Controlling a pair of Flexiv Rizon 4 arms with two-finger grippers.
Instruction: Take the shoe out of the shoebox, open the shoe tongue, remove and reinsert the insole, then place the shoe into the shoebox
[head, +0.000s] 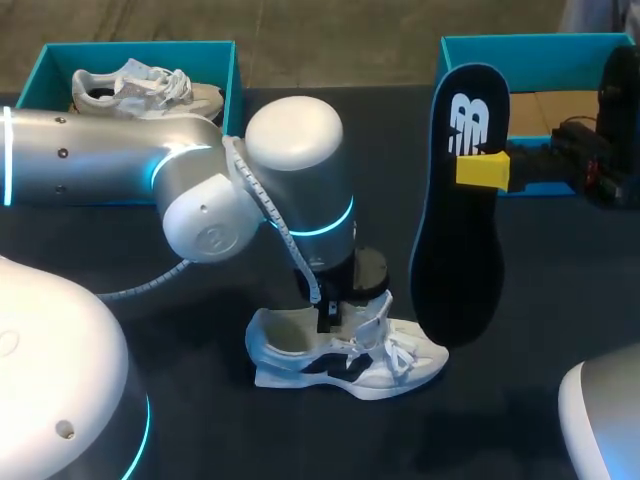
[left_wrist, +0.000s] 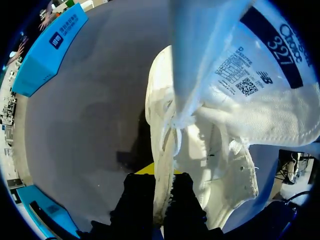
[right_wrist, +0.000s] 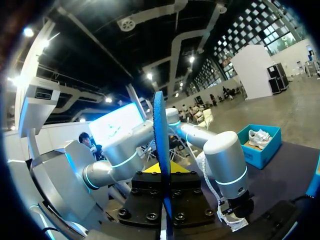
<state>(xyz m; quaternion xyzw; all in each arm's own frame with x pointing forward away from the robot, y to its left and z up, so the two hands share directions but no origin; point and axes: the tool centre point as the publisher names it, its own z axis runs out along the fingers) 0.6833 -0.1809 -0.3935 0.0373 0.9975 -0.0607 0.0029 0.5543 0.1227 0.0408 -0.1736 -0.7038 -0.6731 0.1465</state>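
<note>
a: where's the white sneaker (head: 345, 362)?
b: on the dark table (head: 200, 430), outside both boxes, toe toward my right. left gripper (head: 328, 316) is right above it, fingers narrow and pinching the upper's edge by the laces. the left wrist view shows the fabric (left_wrist: 200, 140) clamped in that gripper (left_wrist: 162, 182).
a: insole?
b: out of the shoe — right gripper (head: 483, 170) clamps the dark insole (head: 460, 250) on end, lower tip just beside the toe. teal shoebox (head: 530, 45) sits behind it — the other shoebox (head: 235, 75), far left, holds a second sneaker (head: 140, 88).
</note>
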